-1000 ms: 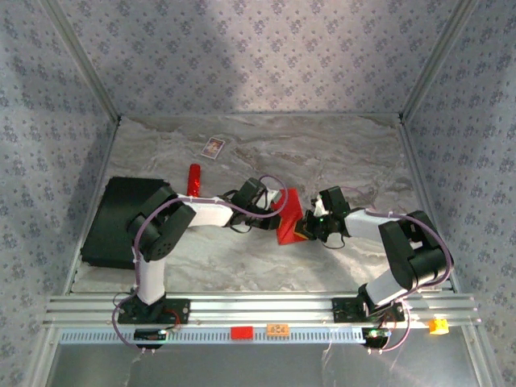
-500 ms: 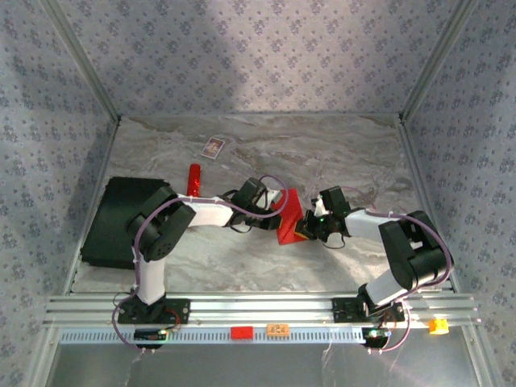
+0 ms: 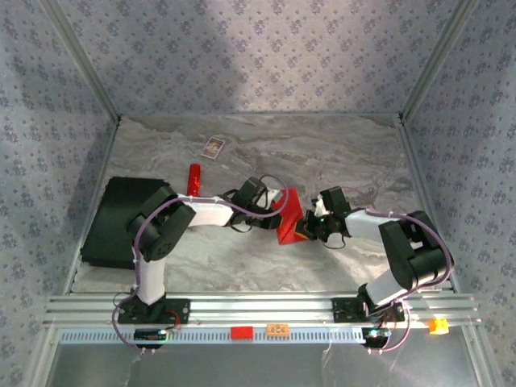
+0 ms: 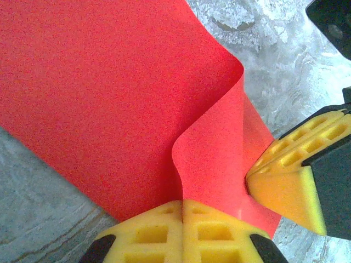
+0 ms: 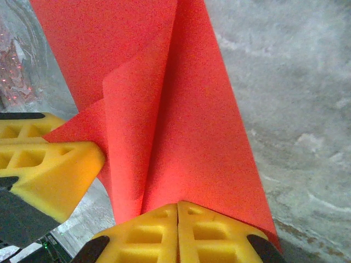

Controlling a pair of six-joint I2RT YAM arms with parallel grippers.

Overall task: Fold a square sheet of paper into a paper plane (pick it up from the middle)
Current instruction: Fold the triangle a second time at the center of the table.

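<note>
Paper (image 3: 287, 216): red, part-folded, mid-table (image 3: 339, 161), looks raised off the surface btwn my two grippers. One flap bows in a soft curl, not pressed flat.

My left gripper (image 4: 182, 204): pinched fully closed on one paper edge. My right gripper (image 5: 177, 205): clamped tight on a neighbouring edge. The two sets of pads sit just beside each other.

Risks:
- Grips v. close together, so any pull apart could tear the thin sheet at a pinch.
- Pressing the curl as it lies prob. sets an off-centre crease.
- Releasing one side first could let the paper swing or slip out.
</note>
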